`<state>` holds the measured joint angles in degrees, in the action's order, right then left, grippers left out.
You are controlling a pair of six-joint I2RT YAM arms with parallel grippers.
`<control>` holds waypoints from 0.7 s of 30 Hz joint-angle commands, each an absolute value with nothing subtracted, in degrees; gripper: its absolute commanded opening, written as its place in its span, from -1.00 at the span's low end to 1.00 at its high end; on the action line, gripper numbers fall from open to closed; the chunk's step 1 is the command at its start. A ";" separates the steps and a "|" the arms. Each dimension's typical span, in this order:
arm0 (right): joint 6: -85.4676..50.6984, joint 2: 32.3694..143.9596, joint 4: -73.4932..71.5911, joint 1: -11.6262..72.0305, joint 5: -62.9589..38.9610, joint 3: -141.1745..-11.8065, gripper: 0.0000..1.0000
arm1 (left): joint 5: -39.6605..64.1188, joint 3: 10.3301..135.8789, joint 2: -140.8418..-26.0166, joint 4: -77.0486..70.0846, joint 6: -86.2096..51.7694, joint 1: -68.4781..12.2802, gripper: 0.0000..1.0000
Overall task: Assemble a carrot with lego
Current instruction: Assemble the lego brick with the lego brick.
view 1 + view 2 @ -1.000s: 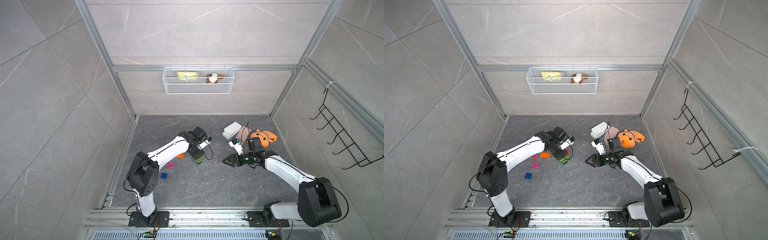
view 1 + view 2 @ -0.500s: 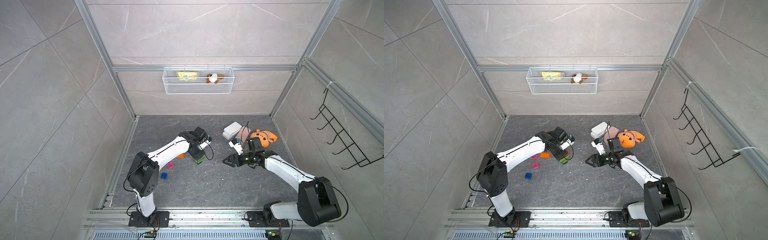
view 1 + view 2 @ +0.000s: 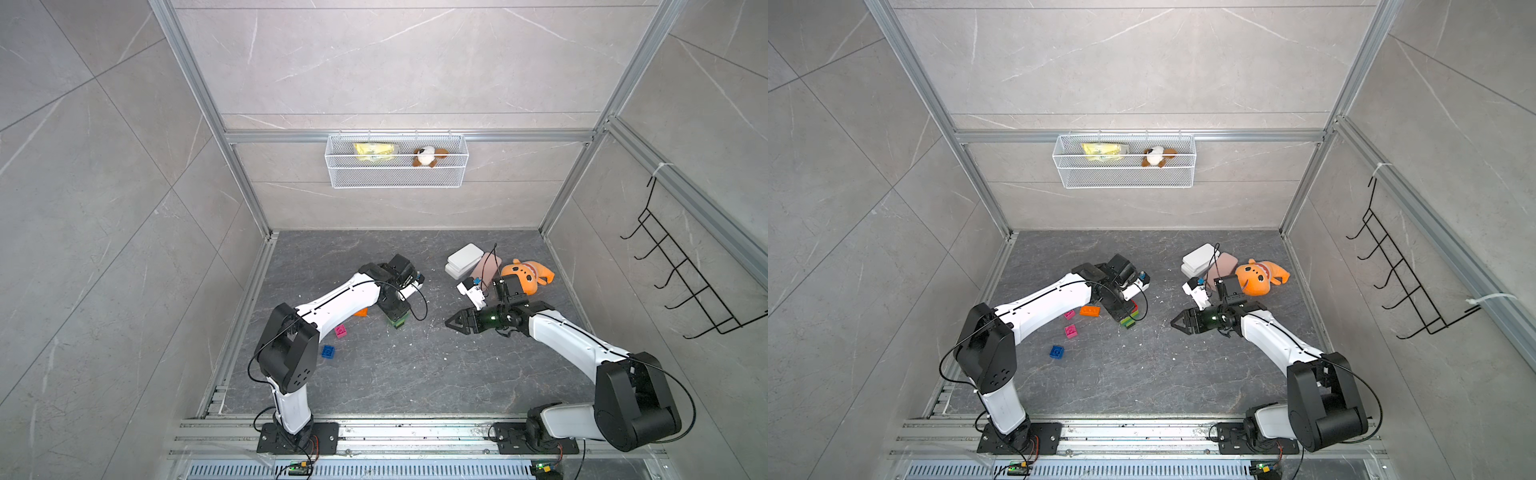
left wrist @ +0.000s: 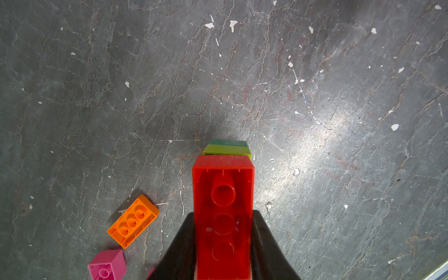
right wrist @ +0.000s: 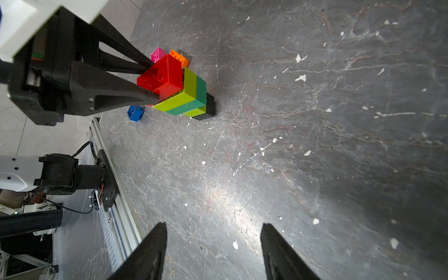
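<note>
The counter (image 3: 374, 374) under me is dark grey veined stone flecked with white chips, with pale tiled walls on three sides. My left pincer (image 5: 154, 82) is clamped tight on the red brick (image 4: 223, 194), one finger on each long side. That brick sits on top of the carrot (image 5: 186, 97), with lime, dark green and lime layers below it and the black tip (image 5: 210, 106) down on the counter. In both top views the stack stands right beneath that pincer, near the middle of the counter. I cannot tell whether the red brick is pressed fully home. My right pincer (image 5: 213, 226) hovers well apart from the stack and points towards it, its fingers standing apart with nothing between them. Loose lego lies beside my left arm: an orange brick (image 3: 1090, 311) just beside the stack, two pink bricks (image 3: 1070, 331) a little farther off, and a blue brick (image 3: 1056, 352) beyond those. An orange plush toy (image 3: 525, 276) and flat white cases (image 3: 465, 257) lie behind my right arm.
</note>
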<state>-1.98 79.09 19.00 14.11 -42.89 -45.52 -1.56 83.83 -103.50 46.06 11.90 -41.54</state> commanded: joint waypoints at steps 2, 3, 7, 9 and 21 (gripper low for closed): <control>-2.09 79.19 19.95 14.02 -43.24 -46.44 0.29 | -1.81 84.03 -105.27 47.24 11.43 -41.64 -0.35; -2.11 79.25 19.95 13.94 -43.25 -46.45 0.29 | -1.76 84.01 -105.52 47.47 11.36 -41.66 -0.35; -2.13 79.27 19.95 14.05 -43.30 -46.45 0.29 | -0.35 83.67 -105.91 48.51 10.86 -41.48 -0.38; -2.21 79.23 19.92 14.01 -43.24 -46.49 0.29 | 0.17 83.42 -106.06 48.53 10.40 -41.44 -0.38; -2.27 79.35 19.95 14.02 -43.24 -46.41 0.29 | 3.32 83.06 -107.73 50.70 10.71 -41.08 -0.41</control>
